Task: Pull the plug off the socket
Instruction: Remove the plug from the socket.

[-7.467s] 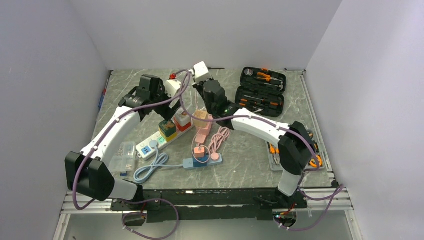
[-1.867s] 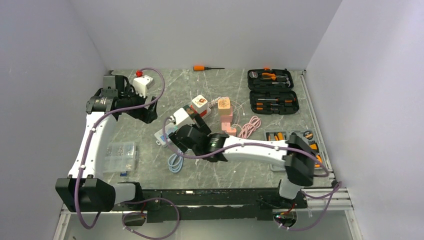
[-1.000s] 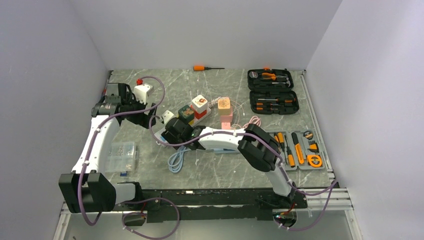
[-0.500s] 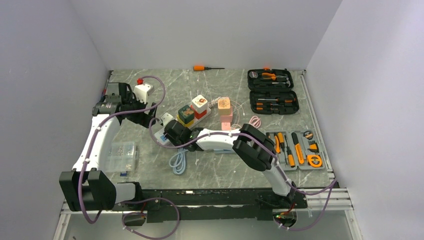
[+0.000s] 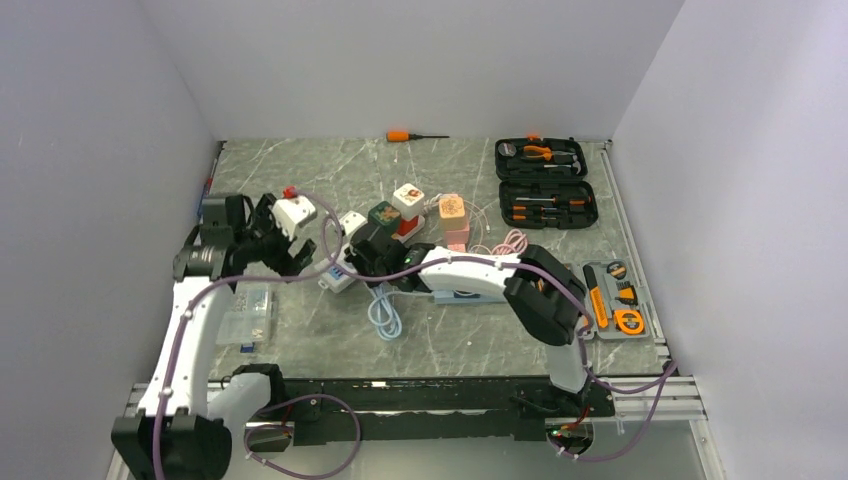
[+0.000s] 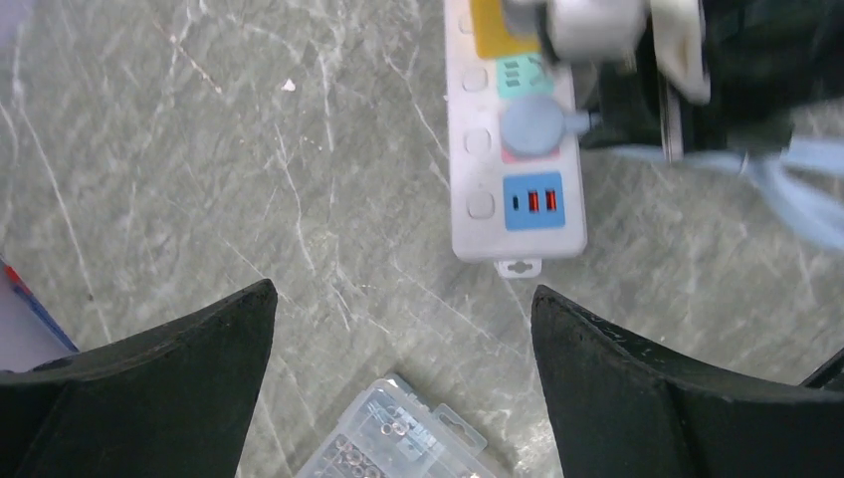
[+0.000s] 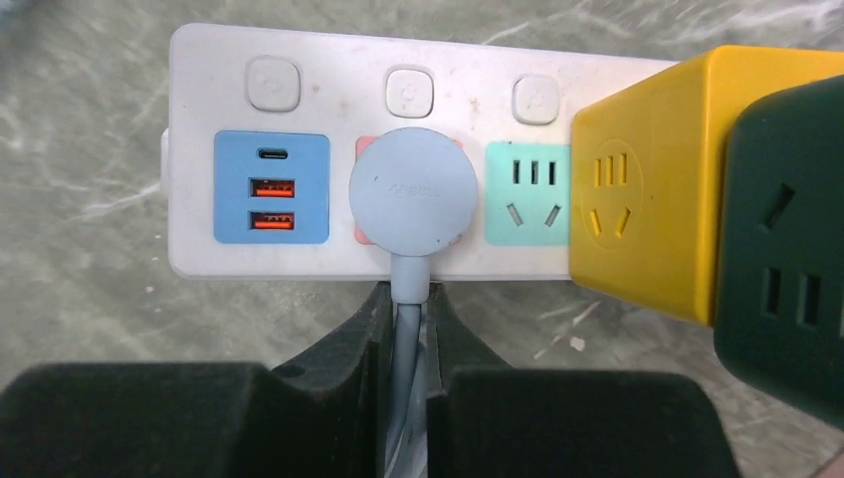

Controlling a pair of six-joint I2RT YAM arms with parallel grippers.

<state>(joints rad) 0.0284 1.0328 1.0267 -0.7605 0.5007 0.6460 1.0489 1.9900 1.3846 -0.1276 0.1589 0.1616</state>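
A white socket strip lies on the marble table, with a round grey-blue plug seated in its pink outlet. My right gripper is shut on the plug's grey-blue cable just below the plug head. In the top view the right gripper sits beside the strip. My left gripper hangs open over bare table just off the strip's USB end, with nothing between its fingers. In the left wrist view the plug shows in the strip.
Yellow and dark green cube adapters sit in the strip beside the plug. A clear parts box lies under the left gripper. The cable coils in front. Open tool cases, a tool tray and a screwdriver lie right and back.
The right jaws have closed on the cable. The strip has shifted right and back, and the right gripper has come down and forward. The left gripper has swung forward and slightly left.
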